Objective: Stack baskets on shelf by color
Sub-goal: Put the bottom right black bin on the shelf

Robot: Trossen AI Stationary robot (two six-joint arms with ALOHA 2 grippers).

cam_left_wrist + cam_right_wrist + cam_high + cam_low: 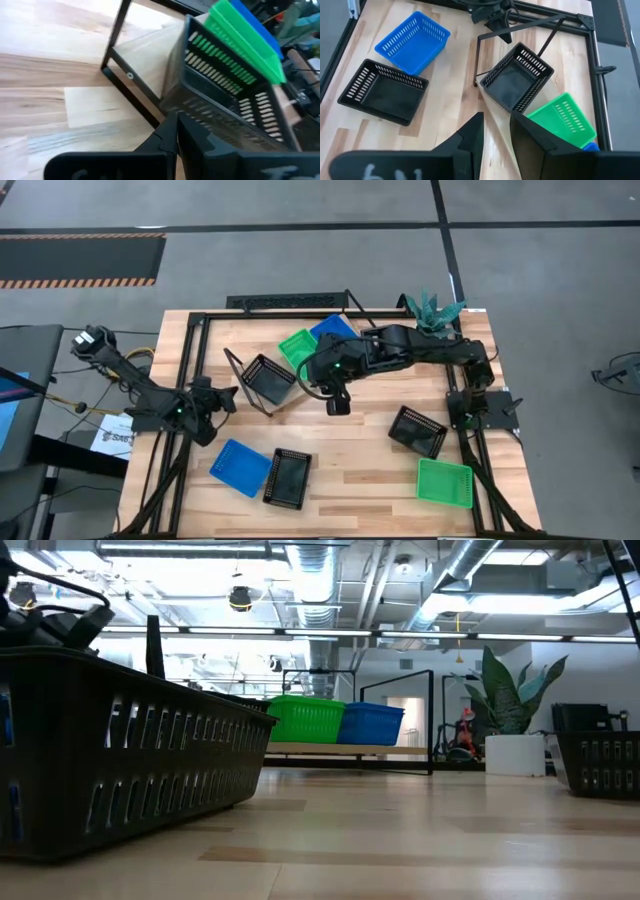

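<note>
Now, step: we judge the right gripper (pixel 338 404) is between picks, choosing a loose basket to match a colour on the shelf (pixel 330 749).
Right gripper: it hovers just beside the shelf, fingers parted with a gap, holding nothing.
Left gripper (pixel 222 396): it waits near the shelf's end frame, by the black basket; it is shut.
On the shelf: black basket (pixel 266 378), green basket (pixel 297 347) and blue basket (pixel 333 330) sit in a row.
Off the shelf: a loose blue (pixel 240 467) and loose black (pixel 287 478) lie well apart from it on the left arm's side; a second black (pixel 418 430) and loose green (pixel 444 482) lie on the right arm's side.
How to do it well: we would grip one long wall, lift level, line the basket up over its own colour, and lower until it nests.
Risk: a crooked drop could jam on the rim or nudge the light shelf.
Materials: the baskets are thin plastic, probably springy.
Textures: slotted walls, smooth rims; the shelf board is pale wood grain.
Shapes: shallow rectangles flaring slightly upward, so they should stack; the end frames are flat black metal bars.
</note>
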